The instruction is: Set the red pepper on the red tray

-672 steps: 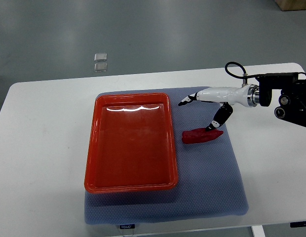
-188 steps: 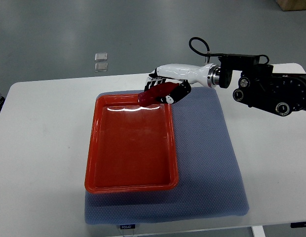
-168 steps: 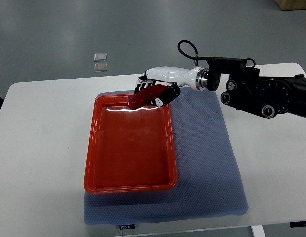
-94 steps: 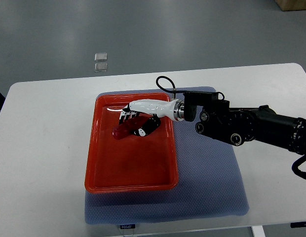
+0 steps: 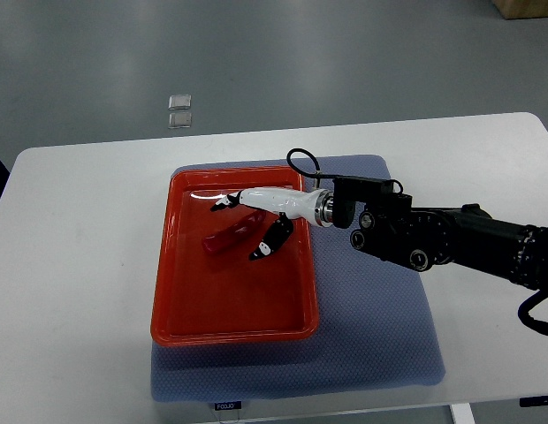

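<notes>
The red pepper (image 5: 228,239) is seen lying inside the red tray (image 5: 181,305), in the upper half, roughly in the middle across and tilted a bit, clear of the rim as far as can be told. So the placing part looks pretty much done from how things lie.

The right hand (image 5: 253,223) is reached out over the tray from the right edge, and its fingers (image 5: 223,203) are spread apart, with nothing gripped. One set points left across the tray, and a dark-tipped thumb (image 5: 267,245) angles down just beside the pepper's right end. Whether that tip is actually touching the pepper can't be made out from this steep top view (it's really close either way). The left hand isn't in view at all.

What could go wrong from here, as a guess: if the hand is dragged sideways on the way out, the pepper could get snagged by that lower tip and be rolled or nudged toward the tray wall. The tray itself sits on a blue-grey mat (image 5: 380,318) on the white table (image 5: 71,265), so it could also be shifted if the rim gets bumped by the forearm. A straight lift before pulling back would probably be the safer call.
</notes>
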Tool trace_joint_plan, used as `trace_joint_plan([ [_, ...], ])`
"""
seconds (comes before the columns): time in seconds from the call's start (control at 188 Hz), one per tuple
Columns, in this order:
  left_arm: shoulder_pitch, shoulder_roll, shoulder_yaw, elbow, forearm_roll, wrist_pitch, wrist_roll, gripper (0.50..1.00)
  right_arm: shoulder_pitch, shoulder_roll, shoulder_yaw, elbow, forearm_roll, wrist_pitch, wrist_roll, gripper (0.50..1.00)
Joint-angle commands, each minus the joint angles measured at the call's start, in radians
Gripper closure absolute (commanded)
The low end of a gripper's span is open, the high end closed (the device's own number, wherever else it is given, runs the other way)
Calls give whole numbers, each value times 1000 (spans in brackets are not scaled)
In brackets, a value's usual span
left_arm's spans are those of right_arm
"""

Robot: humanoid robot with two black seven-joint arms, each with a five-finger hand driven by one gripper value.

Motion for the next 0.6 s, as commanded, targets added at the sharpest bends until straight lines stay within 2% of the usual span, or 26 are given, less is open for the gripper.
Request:
trace_joint_plan([
  [0.0,0,0,0,0,0,-1,0,500,8,-5,5,3,2,-4,1,595],
  [0.17,0,0,0,0,0,0,0,500,23,-17,17,4,3,-8,4,595],
  [0.335,0,0,0,0,0,0,0,500,20,-47,144,3,51,2,8,595],
  [0.595,0,0,0,0,0,-1,2,500,-35,-87,357,-3,393,-2,10,595],
])
